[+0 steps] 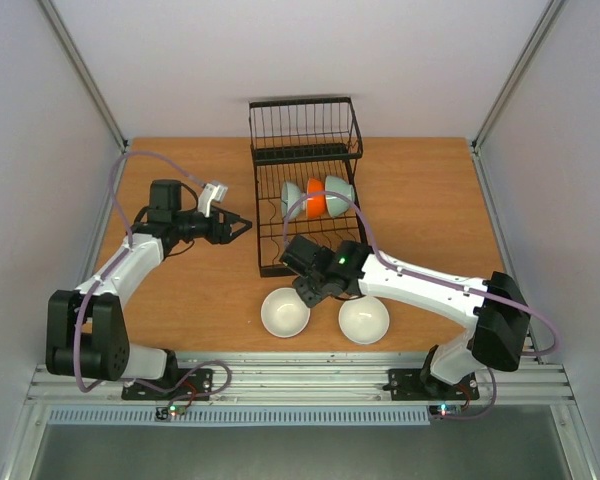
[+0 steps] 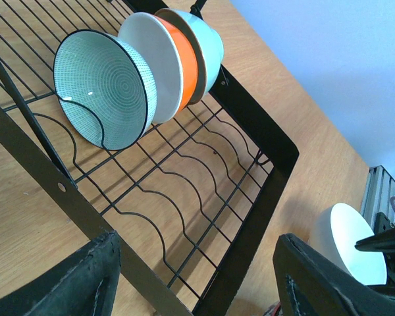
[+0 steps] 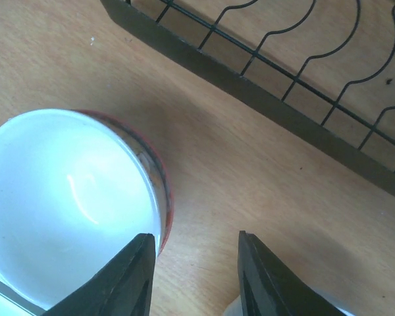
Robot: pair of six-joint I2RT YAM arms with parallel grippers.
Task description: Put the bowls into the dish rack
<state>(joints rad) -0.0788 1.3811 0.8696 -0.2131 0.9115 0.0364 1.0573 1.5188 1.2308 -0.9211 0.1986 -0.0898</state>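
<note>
The black wire dish rack (image 1: 305,125) stands at the table's back middle. Three bowls stand on edge in its slots: a patterned mint one (image 2: 105,89), an orange one with a white inside (image 2: 168,62) and a pale mint one (image 2: 207,46). Two white bowls (image 1: 285,312) (image 1: 363,320) sit upright on the table in front of the rack. My right gripper (image 1: 310,290) is open well above the table between them, its left finger over the rim of the left bowl (image 3: 59,210). My left gripper (image 1: 242,228) is open and empty beside the rack's left side.
The rack's front rail (image 3: 250,85) lies just beyond my right gripper. The rack's wavy slots (image 2: 184,171) in front of the three bowls hold nothing. Grey walls close in the table on three sides.
</note>
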